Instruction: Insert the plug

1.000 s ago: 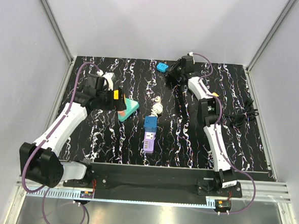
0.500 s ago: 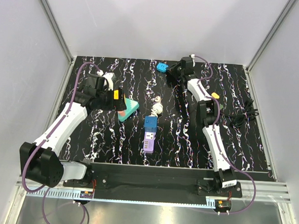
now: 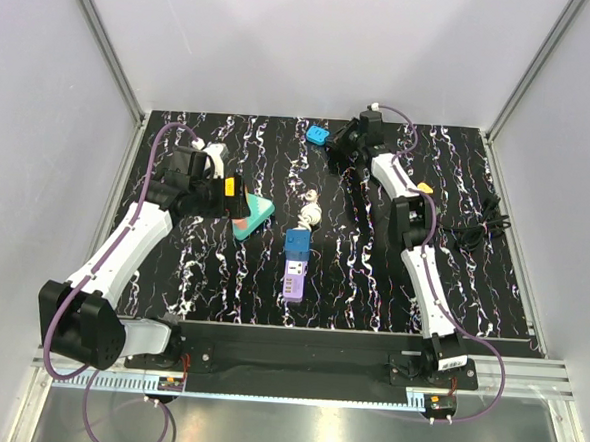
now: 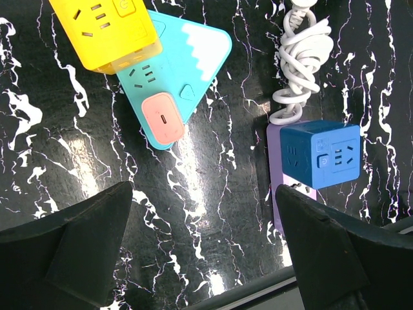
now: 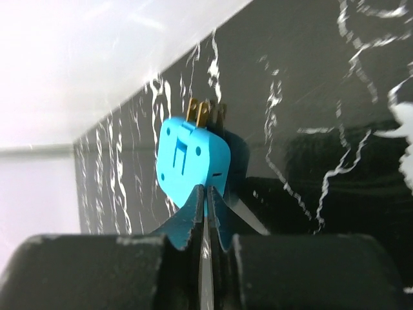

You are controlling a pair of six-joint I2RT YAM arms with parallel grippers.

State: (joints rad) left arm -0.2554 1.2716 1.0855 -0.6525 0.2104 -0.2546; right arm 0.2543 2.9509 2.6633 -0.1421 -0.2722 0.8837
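Observation:
The blue plug (image 3: 317, 133) lies at the back of the black marbled table (image 3: 221, 277). In the right wrist view the plug (image 5: 192, 155) shows its flat face, brass prongs pointing away. My right gripper (image 5: 206, 188) is shut, its tips against the plug's near edge with a sliver of blue between them; I cannot tell whether that edge is pinched. In the top view the right gripper (image 3: 336, 140) sits just right of the plug. My left gripper (image 4: 206, 219) hangs open above bare table, near a purple power strip (image 4: 279, 187) with a blue cube socket (image 4: 321, 154).
A teal triangular socket (image 4: 177, 64) carries a pink charger (image 4: 163, 118), and a yellow cube socket (image 4: 106, 29) rests on it. A coiled white cord (image 4: 298, 58) lies behind the blue cube. Black cable (image 3: 478, 224) sits at the table's right edge. Grey walls enclose three sides.
The right gripper's jaws have closed at the plug, and the plug has shifted slightly to the left. The left arm has not moved.

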